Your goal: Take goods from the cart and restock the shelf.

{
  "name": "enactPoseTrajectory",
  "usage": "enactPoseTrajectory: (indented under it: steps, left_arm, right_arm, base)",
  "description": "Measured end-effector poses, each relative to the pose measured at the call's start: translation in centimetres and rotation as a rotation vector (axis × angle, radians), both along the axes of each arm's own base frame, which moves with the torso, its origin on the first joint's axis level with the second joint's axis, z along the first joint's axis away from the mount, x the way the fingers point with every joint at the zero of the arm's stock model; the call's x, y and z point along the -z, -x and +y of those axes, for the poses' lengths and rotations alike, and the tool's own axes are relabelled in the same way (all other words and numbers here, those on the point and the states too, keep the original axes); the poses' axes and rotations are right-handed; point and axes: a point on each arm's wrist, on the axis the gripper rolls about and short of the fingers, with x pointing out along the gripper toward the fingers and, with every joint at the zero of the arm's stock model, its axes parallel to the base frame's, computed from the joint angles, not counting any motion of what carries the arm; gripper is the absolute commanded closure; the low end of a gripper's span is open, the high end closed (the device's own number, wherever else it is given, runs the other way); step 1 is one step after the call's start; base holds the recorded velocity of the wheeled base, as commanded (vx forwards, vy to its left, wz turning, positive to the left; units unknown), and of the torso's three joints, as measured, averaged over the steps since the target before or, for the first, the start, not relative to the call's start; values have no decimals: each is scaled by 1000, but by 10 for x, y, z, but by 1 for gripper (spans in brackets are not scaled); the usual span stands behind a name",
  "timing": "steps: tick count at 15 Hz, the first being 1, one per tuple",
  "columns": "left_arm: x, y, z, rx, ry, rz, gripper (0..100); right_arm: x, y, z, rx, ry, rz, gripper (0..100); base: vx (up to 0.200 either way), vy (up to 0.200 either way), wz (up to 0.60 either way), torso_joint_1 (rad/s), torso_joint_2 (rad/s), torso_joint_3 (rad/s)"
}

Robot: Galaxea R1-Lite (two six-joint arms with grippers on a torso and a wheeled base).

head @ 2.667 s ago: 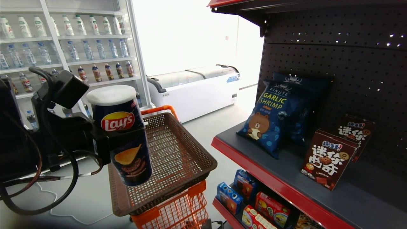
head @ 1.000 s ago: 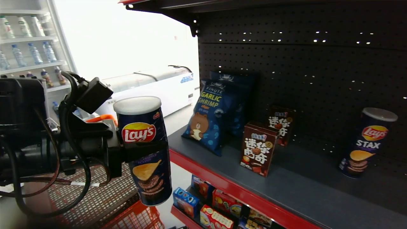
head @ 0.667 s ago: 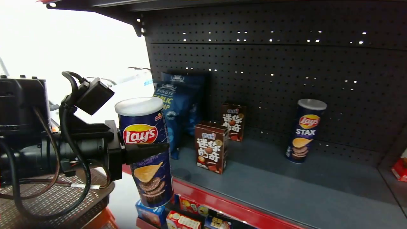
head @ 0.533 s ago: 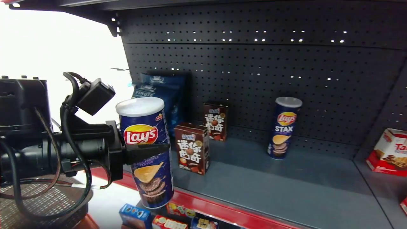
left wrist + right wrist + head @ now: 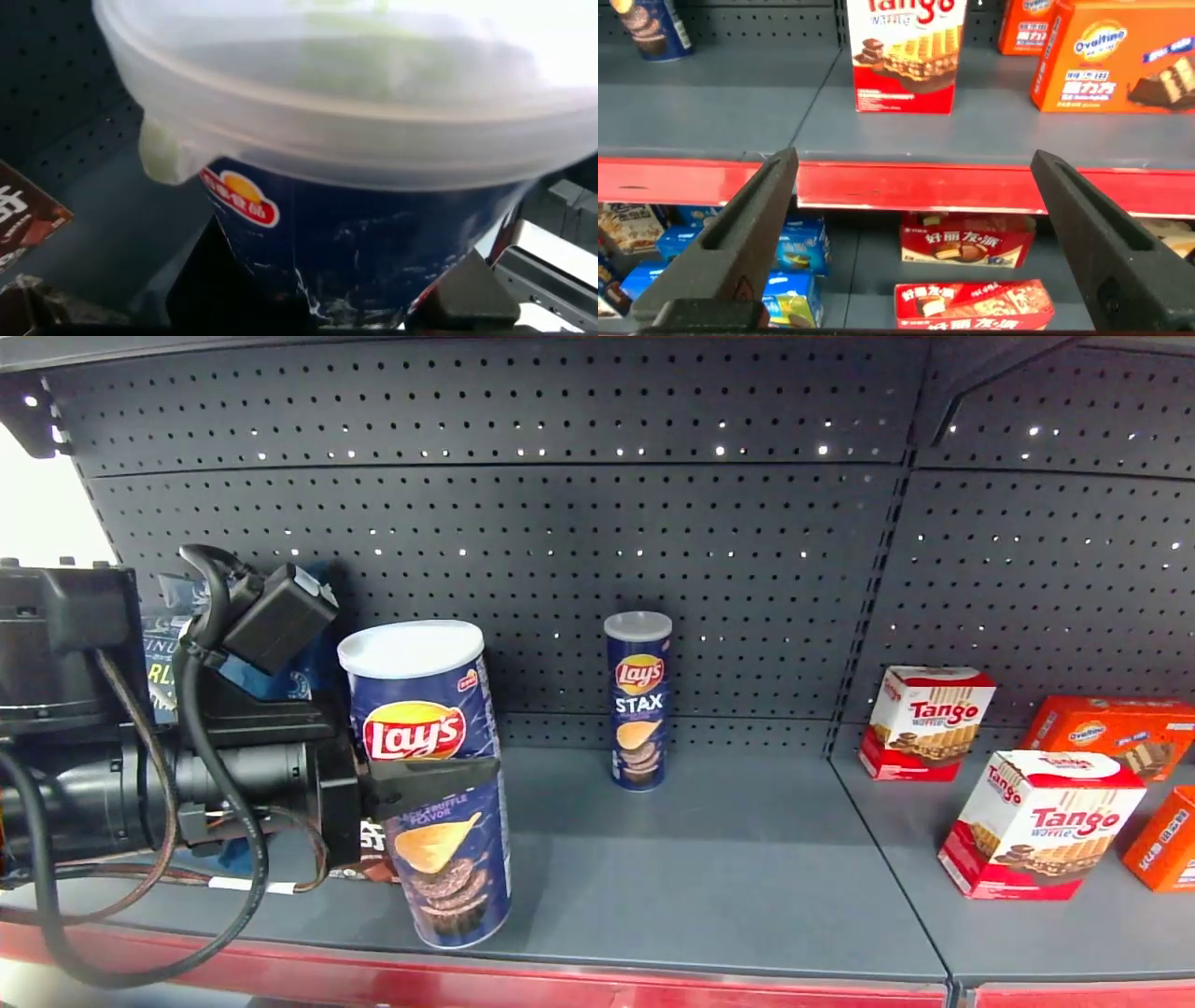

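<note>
Placing step: left hand (image 5: pixel 439 782) clamps a chips can (image 5: pixel 418 709) upright at the shelf's (image 5: pixel 728 868) front edge; right hand (image 5: pixel 913 159) gapes wide. Next, likely: lower, release.

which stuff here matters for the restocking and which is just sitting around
Job in hand:
- held chips can, clamped in the left gripper
- grey shelf
- standing chips can at the back, likely marking its spot

Just there:
- wafer boxes
- orange boxes
- blue snack bag
- lower-shelf biscuit boxes
</note>
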Motion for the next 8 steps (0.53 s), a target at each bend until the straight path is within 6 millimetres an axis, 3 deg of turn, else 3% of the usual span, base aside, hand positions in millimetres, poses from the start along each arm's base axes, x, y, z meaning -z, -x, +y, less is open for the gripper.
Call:
enactPoseTrajectory:
  steps: [8]
  left_arm:
    - [0, 1, 1, -7, -9, -18, 100]
  right_arm:
    - [0, 0, 0, 0, 0, -2, 0]
  base:
    - [0, 0, 0, 0, 0, 0]
